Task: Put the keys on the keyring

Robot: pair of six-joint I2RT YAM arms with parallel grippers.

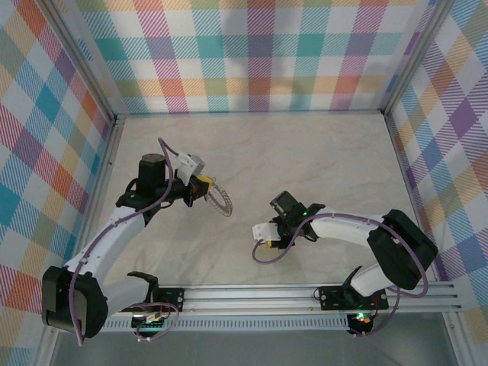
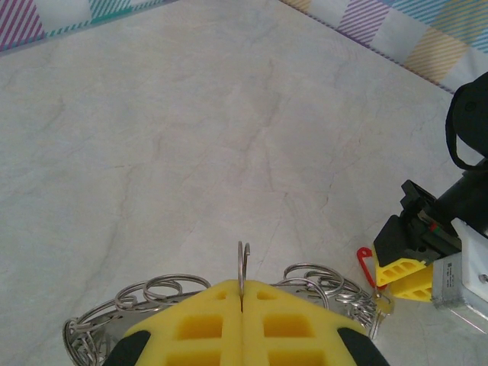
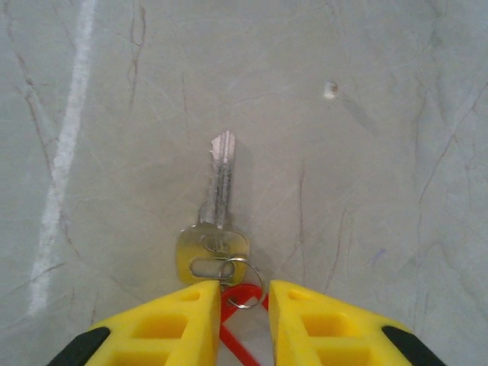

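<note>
**Item 1.** Keyring (image 2: 171, 288): one, silvery-grey (rim crowded with small wire loops). It is held over the tabletop (image 1: 320, 152), left of centre, by the left hand (image 2: 242, 288), whose fingers are fully closed on its wire.

**Item 2.** Key (image 3: 222, 191): one, silver blade, brassy head. It hangs on one small split ring (image 3: 245, 290) with one red tag (image 3: 231, 326). The right hand (image 3: 244, 293), fingers narrowly apart, is around that tag, not gripping it, near centre.

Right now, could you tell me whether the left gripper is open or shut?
Shut on the keyring: the left gripper clamps its wire, yellow fingers touching.
</note>
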